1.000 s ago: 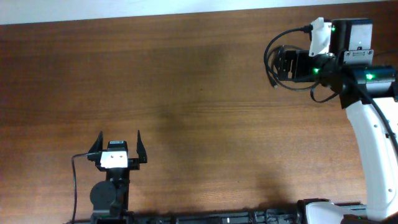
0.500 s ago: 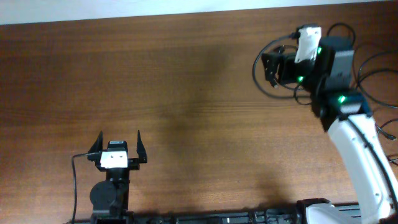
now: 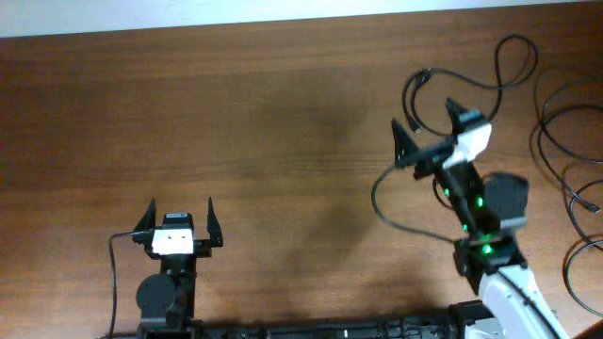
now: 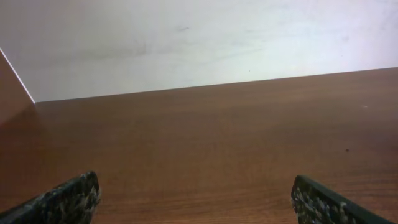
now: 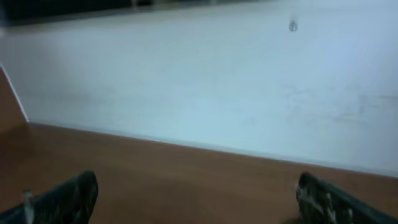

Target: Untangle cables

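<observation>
Your left gripper [image 3: 181,202] sits low at the near edge of the desk [image 3: 283,141], jaws spread wide, pointing toward the far side. On its wrist camera you see one finger [image 4: 68,200] in each bottom corner, and between them only bare brown wood running up to the white wall [image 4: 186,43].

Your right gripper [image 3: 423,121] is wide open as well. It sits over the right half of the desk, angled toward the far edge and leaning a little to the left. Its wrist camera is blurred, but the two fingertips [image 5: 62,199] show dark in the bottom corners, well apart, with a strip of desk and then wall ahead of them.

The cables [image 3: 544,141] are beyond and off to the right of that gripper. Thin black cords curl in loose loops along the right side of the desk, running from near the far edge down toward the near one. One cord arcs across just beyond the right gripper's fingertips, with a small plug end close to them, then curls into a loop further right. From above you cannot tell whether that cord touches a finger. A second black line bows out left of the right gripper and runs back toward the arm; whether it is a loose cord or the arm's own wire is not clear. The cables are well apart from your left gripper, far off to its right.
</observation>
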